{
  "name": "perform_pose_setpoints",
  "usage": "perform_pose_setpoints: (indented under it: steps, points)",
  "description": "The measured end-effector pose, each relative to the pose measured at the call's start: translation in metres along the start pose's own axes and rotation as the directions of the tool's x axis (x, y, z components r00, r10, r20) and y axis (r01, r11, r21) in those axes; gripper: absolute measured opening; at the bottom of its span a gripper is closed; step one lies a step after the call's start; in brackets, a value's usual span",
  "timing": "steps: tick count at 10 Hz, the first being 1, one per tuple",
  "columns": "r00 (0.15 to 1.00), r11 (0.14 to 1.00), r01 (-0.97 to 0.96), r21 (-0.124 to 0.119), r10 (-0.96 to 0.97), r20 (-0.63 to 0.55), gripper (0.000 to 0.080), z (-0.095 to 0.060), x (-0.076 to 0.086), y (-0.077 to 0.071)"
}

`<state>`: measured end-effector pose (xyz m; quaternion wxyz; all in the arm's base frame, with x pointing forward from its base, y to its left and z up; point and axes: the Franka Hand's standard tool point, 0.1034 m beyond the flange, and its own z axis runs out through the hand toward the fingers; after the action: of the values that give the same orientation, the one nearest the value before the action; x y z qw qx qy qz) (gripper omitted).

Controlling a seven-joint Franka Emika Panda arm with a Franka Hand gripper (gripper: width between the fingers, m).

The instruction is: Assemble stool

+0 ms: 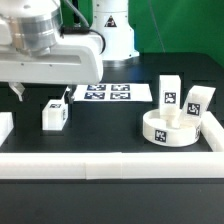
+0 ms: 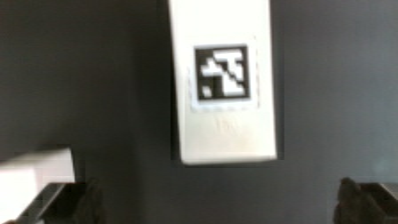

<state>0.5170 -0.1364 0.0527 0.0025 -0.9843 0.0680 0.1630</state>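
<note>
Leg (image 2: pixel 226 80) between open end effector (image 2: pixel 210 200) fingers

Arm reaches in from exterior view's left, wrist angled downward over table. Gripper (image 2: pixel 210 200) hangs wide open, nothing between jaws. Both dark fingertips (image 2: pixel 50 203) visible in wrist view, far apart, touching nothing.

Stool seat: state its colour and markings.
White seat, black-and-white square tags on its side; clearest in the exterior view.
</note>
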Motion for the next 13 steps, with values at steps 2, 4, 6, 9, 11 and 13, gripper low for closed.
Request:
perform_pose_setpoints:
  steps: [2,4,6,9,11,13]
  points:
    - [0.995,1.000,0.002,0.009,-0.003,0.097,0.0649,0.002,-0.005,-0.007]
    - [0.977,1.000,-0.003,0.023,-0.002,0.214,0.0649,0.006,-0.008,-0.007]
    - [0.949,1.000,-0.007,0.028,-0.002,0.316,0.0649,0.009,-0.013,-0.006]
    - [0.893,0.999,-0.011,0.035,-0.006,0.450,0.0649,0.017,-0.014,-0.001]
    - [0.842,0.999,-0.021,0.041,-0.004,0.539,0.0649,0.022,-0.017,-0.004]
    - [0.844,0.999,-0.020,0.034,-0.002,0.536,0.0649,0.028,-0.012,-0.005]
